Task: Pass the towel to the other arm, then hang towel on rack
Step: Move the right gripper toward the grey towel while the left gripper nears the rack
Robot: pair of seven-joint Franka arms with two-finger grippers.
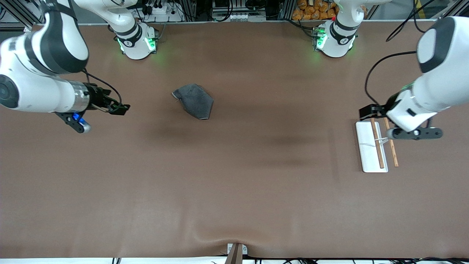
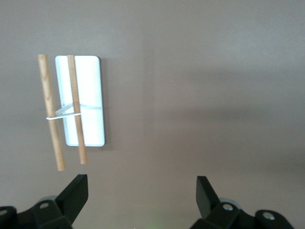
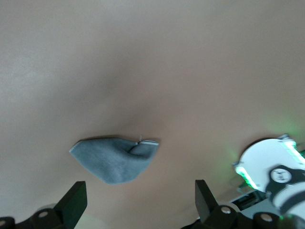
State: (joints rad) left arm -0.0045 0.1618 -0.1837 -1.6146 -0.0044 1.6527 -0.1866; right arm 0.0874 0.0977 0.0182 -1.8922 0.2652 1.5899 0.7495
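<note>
The dark grey towel (image 1: 194,101) lies crumpled on the brown table toward the right arm's end; the right wrist view shows the towel (image 3: 114,160) with its pale hem folded in. My right gripper (image 1: 122,108) hovers open and empty beside it, jaws wide in the wrist view (image 3: 140,191). The rack (image 1: 366,146), a white base with two wooden rods on a metal bracket, sits toward the left arm's end. My left gripper (image 1: 366,112) hangs open and empty over the table at the rack's end that is farther from the front camera. The left wrist view shows the rack (image 2: 90,95) and that gripper (image 2: 142,188).
Both arm bases (image 1: 137,44) (image 1: 333,40) stand along the table's edge by the robots, with cables and equipment off the table there. A small bracket (image 1: 236,251) sits at the table edge nearest the front camera. The right arm's base (image 3: 271,171) also shows in its wrist view.
</note>
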